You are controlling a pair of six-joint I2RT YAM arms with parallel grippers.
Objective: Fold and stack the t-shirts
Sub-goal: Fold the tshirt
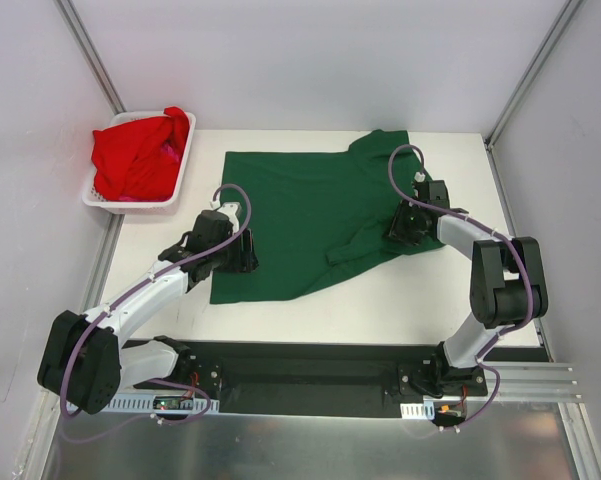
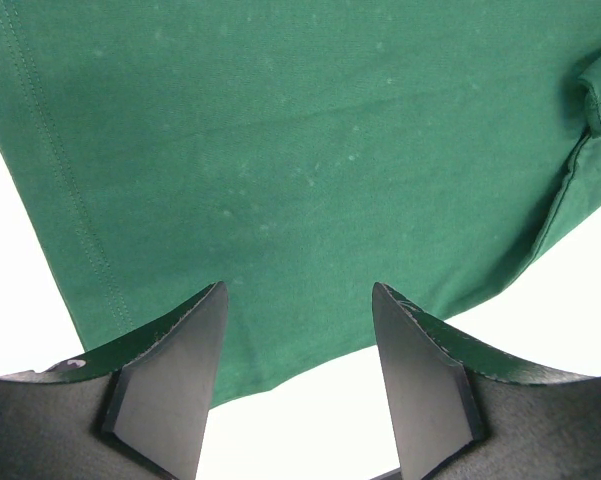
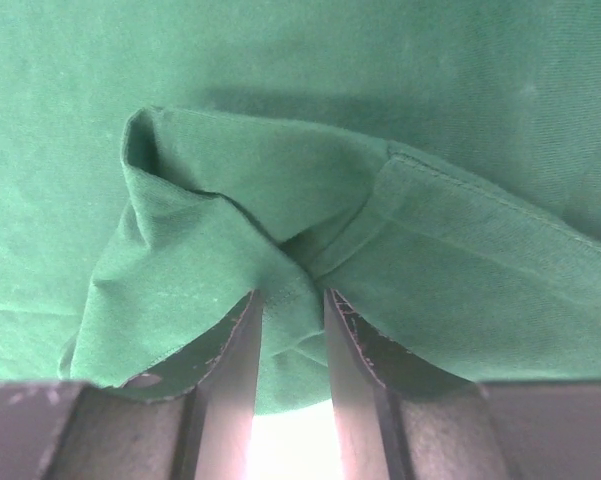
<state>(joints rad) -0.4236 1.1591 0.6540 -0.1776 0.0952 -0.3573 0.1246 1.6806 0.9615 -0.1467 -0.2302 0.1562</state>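
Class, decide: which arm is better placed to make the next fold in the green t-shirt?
Right, probably: the right claw is part open over a bunched fold of the green t-shirt; the left claw hangs open, holding nothing.

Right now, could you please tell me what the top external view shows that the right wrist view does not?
Only the top external view shows the white plastic slotted basket holding bright red cloth, the left gripper at the near left edge of the plain dark green cloth t-shirt, and the shirt's whole outline on the white table. Only the right wrist view shows a bunched fold beside a stitched hem, between the open fingers. Both show that t-shirt and the right gripper part open over it.
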